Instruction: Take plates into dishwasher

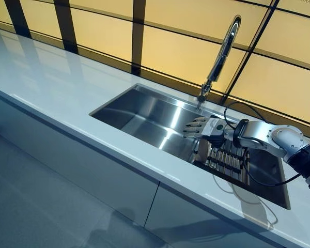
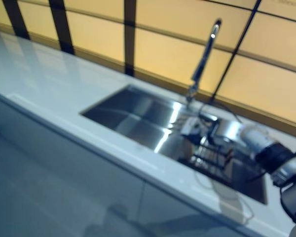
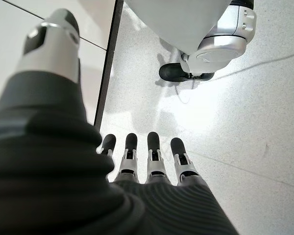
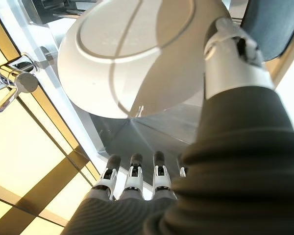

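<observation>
Right robot hand point(image 1: 198, 127) over the sink point(image 1: 144, 111), fingers straight, beside the plate point(image 4: 132, 54), holding nothing. Left robot hand point(image 3: 147, 166) open, over floor point(image 3: 245, 122).

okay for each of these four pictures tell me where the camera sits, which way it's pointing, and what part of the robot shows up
Left eye view: on the head, looking down at the sink, faucet and rack; the right hand reaches over the basin.
Right eye view: beside it, same scene, same arm.
Left wrist view: on the left wrist, facing the floor; the left hand hangs with straight fingers, holding nothing.
Right wrist view: on the right wrist, facing a white plate just past straight fingers.
Shared: both eye views and the right wrist view show the faucet.
</observation>
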Available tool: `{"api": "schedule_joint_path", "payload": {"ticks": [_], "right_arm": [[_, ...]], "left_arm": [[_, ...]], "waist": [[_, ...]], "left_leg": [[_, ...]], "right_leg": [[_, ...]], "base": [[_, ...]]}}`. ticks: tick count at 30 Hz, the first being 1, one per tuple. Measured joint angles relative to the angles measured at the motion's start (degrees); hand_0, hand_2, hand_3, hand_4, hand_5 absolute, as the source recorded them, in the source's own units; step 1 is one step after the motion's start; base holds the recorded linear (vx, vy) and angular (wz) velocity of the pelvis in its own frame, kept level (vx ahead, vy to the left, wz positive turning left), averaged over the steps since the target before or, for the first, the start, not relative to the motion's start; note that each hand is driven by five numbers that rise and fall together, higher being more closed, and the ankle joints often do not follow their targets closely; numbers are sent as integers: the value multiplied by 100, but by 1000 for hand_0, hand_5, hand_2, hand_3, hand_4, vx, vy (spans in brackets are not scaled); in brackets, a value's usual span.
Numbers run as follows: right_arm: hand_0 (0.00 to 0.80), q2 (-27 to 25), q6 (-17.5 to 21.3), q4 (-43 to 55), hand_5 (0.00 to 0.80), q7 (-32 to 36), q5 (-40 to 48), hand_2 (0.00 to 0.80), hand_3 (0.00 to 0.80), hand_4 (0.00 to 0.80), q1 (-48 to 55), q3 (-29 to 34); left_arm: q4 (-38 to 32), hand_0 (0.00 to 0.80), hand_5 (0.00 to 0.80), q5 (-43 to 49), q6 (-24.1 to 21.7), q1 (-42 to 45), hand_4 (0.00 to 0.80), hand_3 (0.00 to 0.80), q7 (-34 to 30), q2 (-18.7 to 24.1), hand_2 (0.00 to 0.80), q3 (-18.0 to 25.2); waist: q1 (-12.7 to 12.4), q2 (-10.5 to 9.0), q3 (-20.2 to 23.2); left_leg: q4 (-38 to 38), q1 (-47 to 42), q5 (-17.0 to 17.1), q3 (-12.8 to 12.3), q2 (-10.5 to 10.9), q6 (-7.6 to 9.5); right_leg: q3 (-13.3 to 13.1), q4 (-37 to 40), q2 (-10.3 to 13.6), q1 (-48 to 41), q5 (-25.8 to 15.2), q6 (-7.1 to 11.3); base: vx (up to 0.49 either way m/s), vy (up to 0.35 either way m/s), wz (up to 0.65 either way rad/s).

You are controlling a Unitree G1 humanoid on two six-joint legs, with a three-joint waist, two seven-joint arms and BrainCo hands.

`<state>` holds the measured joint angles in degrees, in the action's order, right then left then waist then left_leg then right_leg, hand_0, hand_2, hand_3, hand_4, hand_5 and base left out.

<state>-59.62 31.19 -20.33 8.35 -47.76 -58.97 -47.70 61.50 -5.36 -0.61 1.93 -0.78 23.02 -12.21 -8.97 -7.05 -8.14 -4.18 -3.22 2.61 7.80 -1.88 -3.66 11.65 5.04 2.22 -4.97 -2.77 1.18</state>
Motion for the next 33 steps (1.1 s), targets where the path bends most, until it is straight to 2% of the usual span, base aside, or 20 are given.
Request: {"api": "schedule_joint_path", "payload": {"ticks": [33], "right_arm": [[0,0,-21,-271,0,56,-3,0,0,0,292,3]], "left_arm": [[-127,0,0,-39,-13,-151,0,0,32,58,0,2]], "waist": [[-3,-5,-177]], "left_leg": [[3,152,27,33,0,-9]], "right_leg": [[31,-13,-3,130,-5,-16]], "base": [[0,0,0]]}}
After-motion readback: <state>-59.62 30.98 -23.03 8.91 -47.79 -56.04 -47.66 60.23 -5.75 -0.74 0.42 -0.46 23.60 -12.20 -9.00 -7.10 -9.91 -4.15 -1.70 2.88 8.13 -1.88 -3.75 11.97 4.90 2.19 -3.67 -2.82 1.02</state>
